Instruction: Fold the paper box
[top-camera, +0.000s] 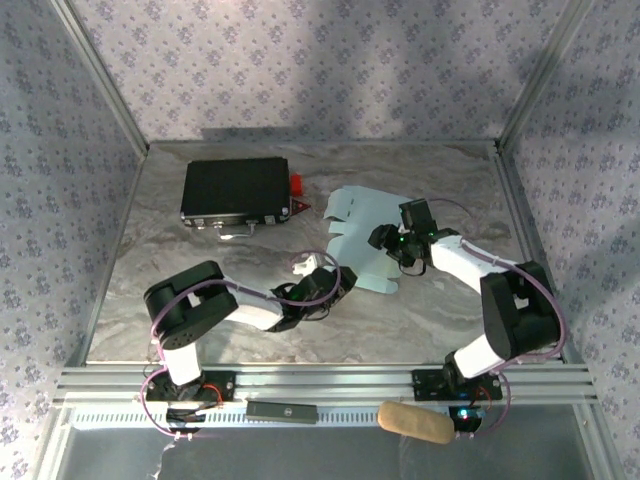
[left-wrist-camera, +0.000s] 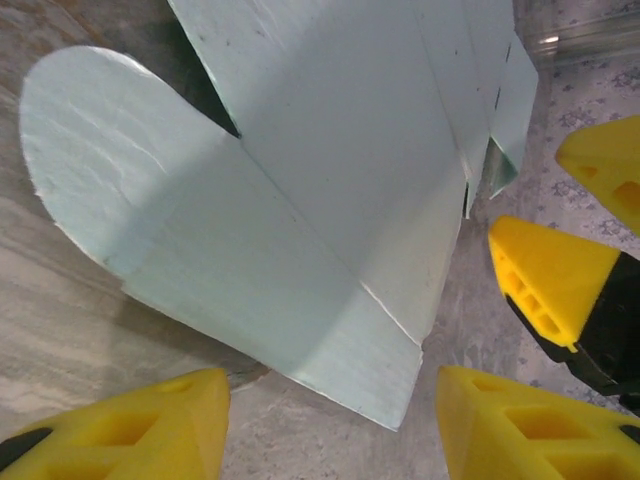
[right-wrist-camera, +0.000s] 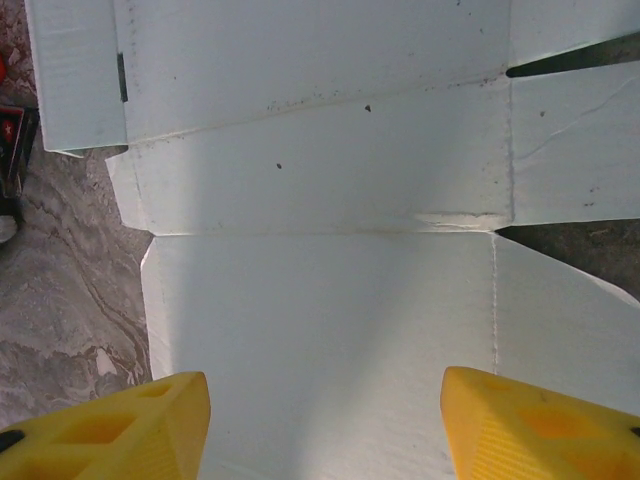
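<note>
**Item 1, paper box** (top-camera: 362, 225): pale blue die-cut sheet, still unfolded. It lies right of centre on the desk (top-camera: 150, 260), nearer the far edge than the near one. Its long axis runs from the far edge toward the near edge, leaning slightly left at the near end. The top external view shows it lying flat on the surface.
- Left wrist view: paper box (left-wrist-camera: 330, 200) seen close, with one rounded flap (left-wrist-camera: 90, 150) pointing left and a creased panel corner on the marble.
- Right wrist view: paper box (right-wrist-camera: 320, 150) seen as flat panels with crosswise score lines and slits at the right side.

**Item 2, left gripper** (top-camera: 330, 280): at the sheet's near-left edge. Left gripper (left-wrist-camera: 330, 435) has its jaws apart and nothing pinched. This view also catches the other arm's yellow fingers (left-wrist-camera: 545, 280) at the right.

**Item 3, right gripper** (top-camera: 385, 240): over the sheet's right side. Right gripper (right-wrist-camera: 325, 430) has its jaws spread wide above a panel, not clamped.

**Item 4, black case** (top-camera: 235, 188): far-left of the desk, lid closed, contents hidden. A red part (top-camera: 296, 184) sits at its right end.
</note>
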